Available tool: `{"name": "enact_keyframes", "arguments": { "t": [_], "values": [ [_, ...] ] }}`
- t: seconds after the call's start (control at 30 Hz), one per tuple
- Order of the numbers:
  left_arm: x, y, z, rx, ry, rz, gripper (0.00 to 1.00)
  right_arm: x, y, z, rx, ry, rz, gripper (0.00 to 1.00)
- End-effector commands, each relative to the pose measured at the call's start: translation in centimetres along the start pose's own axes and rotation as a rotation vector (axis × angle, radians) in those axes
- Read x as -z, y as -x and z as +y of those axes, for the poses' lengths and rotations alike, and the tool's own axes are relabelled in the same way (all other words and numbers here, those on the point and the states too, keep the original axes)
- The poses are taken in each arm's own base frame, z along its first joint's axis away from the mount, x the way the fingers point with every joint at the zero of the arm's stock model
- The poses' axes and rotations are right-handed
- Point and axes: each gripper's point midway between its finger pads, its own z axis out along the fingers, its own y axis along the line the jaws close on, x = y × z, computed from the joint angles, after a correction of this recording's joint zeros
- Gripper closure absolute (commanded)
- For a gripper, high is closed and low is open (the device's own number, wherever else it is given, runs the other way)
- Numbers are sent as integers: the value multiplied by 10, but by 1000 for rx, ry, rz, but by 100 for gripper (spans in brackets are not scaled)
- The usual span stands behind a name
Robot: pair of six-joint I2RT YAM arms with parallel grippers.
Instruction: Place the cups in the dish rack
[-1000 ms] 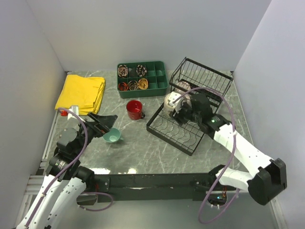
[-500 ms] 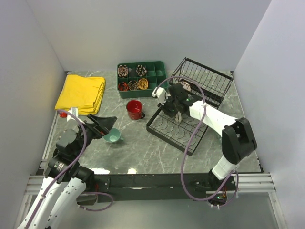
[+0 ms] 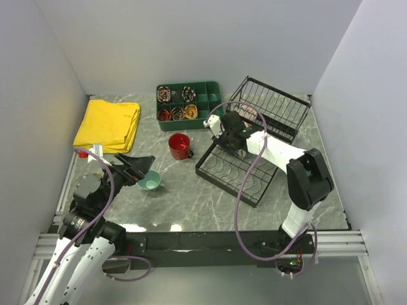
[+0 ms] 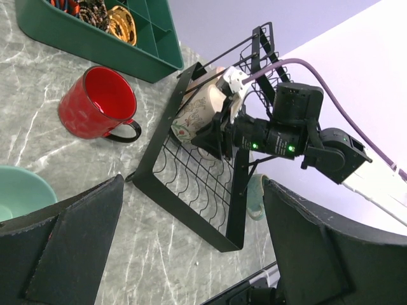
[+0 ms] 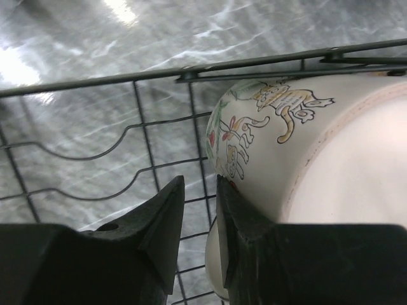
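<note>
The cream mug [image 4: 196, 115], painted with small figures and leaves, lies tilted on its side at the corner of the dish rack [image 3: 222, 166] nearest the green tray [image 3: 189, 124]; the rack's top edge wire crosses close by its painted wall; whether it rests on the base wires or hangs just above them cannot be told. The right claw [image 5: 199, 184] is at it from the rack side, jaws nearly together with a pale piece of the mug in the narrow gap, so it looks clamped on the mug, though which part is pinched is hidden. The rest of the flat slotted base, toward the near and right edges, shows bare wire loops; the raised back tier slopes up behind the arm.

The red mug [image 3: 180, 145] stands upright on the bench [image 3: 191, 203] near the rack's left edge, apart from it, handle turned toward the rack; a strip of bare marble runs between the two. The small light teal cup [image 3: 149, 182] sits upright nearer the arms, well apart from the rack, with open bench between them.

The left claw [image 4: 192, 184] is above the bench beside the teal cup, fingers spread wide and holding nothing; the cup shows just by its left finger in the wrist view. A folded yellow cloth [image 3: 108, 124] lies at the far left, close to the wall.
</note>
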Motion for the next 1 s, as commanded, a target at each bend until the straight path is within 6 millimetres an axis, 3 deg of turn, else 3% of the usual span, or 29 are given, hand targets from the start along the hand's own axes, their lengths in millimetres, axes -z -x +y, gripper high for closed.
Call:
{"name": "enact_keyframes", "arguments": {
  "t": [0.0,0.33,0.4,0.47,0.67,0.7,0.8,0.9,0.97],
  "values": [
    [2,5,-7,-23,-24,-15,4,2,20,-40,-30,-125,-39,65],
    [-2,-1,-6,-15,-26,15,4,1,23,-56,-38,-154,-42,64],
    [-4,-4,-4,-12,-18,29,4,3,25,-47,-18,-103,-55,62],
    [-9,-12,0,-5,-6,68,4,18,33,-37,12,-42,-105,61],
    [-33,-42,16,20,58,225,4,87,53,4,101,144,-324,59],
    [-37,-45,18,24,67,238,4,108,58,5,110,141,-373,59],
    [-57,-46,28,42,141,257,3,139,62,12,108,151,-455,55],
    [-81,-47,41,39,241,287,1,162,60,15,81,150,-517,48],
    [-100,-51,49,25,292,321,8,170,57,15,55,157,-556,39]
  ]
}}
